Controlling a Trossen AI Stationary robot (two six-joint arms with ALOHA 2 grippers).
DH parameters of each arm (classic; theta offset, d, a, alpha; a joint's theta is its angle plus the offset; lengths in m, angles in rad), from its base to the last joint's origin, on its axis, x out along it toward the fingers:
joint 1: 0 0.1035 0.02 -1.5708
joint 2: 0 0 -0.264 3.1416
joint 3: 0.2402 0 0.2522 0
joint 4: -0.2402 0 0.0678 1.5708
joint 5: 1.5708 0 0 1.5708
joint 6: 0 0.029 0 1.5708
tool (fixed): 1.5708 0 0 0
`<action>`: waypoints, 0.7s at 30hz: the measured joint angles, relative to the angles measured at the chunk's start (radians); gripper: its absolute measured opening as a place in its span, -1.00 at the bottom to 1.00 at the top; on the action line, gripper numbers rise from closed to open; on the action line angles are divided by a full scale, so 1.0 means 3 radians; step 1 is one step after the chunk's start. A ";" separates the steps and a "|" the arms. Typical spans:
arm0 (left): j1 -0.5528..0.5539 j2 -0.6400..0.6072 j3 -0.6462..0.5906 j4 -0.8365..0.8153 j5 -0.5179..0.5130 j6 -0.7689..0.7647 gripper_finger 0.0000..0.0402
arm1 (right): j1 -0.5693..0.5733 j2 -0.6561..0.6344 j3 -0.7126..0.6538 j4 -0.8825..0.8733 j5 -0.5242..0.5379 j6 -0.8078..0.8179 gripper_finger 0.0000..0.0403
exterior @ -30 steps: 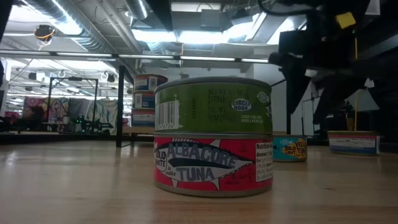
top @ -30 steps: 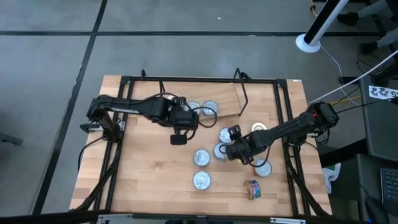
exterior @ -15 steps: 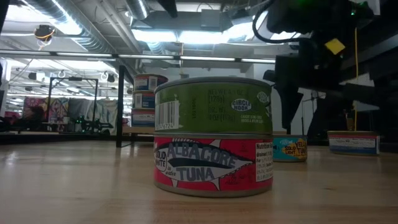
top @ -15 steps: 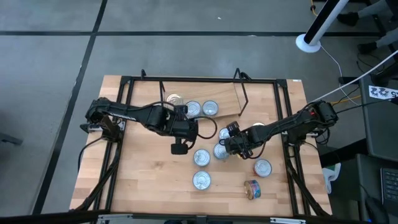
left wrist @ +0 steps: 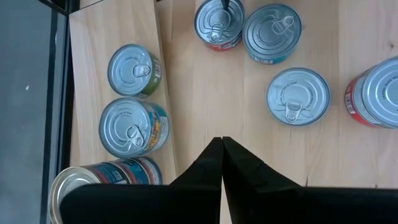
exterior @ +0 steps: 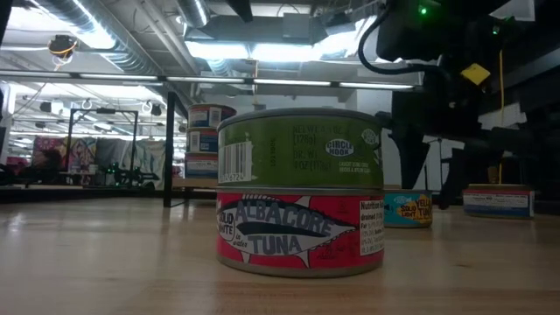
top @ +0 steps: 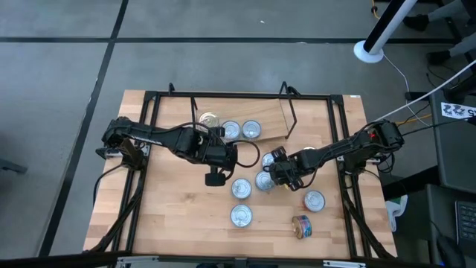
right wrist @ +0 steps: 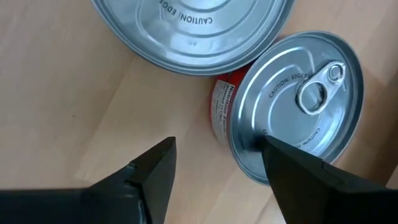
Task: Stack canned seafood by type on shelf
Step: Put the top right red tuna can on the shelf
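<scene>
Tins stand in a row on the shelf (top: 275,123), a light board on a black wire frame at the table's far side; the leftmost (top: 210,119), a stack of three, has a gold lid. More tins (top: 240,188) stand on the table's middle. A green tin sits on a red tuna tin (exterior: 300,192) near the near edge. My left gripper (top: 213,179) (left wrist: 222,140) is shut and hovers over bare wood in front of the shelf. My right gripper (top: 273,173) (right wrist: 217,149) is open above a red-sided tin (right wrist: 298,99); one finger (right wrist: 280,162) overlaps its lid edge, and touch cannot be told.
A silver-lidded tin (top: 314,200) and a multicoloured tin on its side (top: 301,225) lie near the right near corner. Another tin's large lid (right wrist: 193,31) touches the red-sided one. Black rails (top: 149,149) frame the tabletop. Bare wood (top: 178,216) spreads over the left near part.
My left gripper has drawn back from the shelf toward the near edge, uncovering the gold-lidded tin there. My right gripper has come down over the tins in the middle.
</scene>
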 joint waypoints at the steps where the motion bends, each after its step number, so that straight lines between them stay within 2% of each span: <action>1: 0.0000 0.0000 0.0000 -0.0001 0.0000 0.0000 -0.98 | 0.0000 0.0000 0.0000 0.0000 0.0000 0.0000 0.16; 4: 0.0000 0.0000 0.0000 -0.0002 0.0000 0.0000 -0.98 | 0.0000 0.0000 0.0000 0.0003 0.0002 0.0000 0.08; 13: 0.0000 0.0000 0.0000 -0.0004 0.0000 -0.0002 -0.98 | 0.0000 -0.0001 0.0004 0.0008 0.0015 0.0018 -0.38; 21: 0.0000 0.0000 0.0000 -0.0004 0.0000 -0.0023 -0.98 | 0.0001 -0.0003 0.0006 0.0004 0.0016 0.0020 -0.63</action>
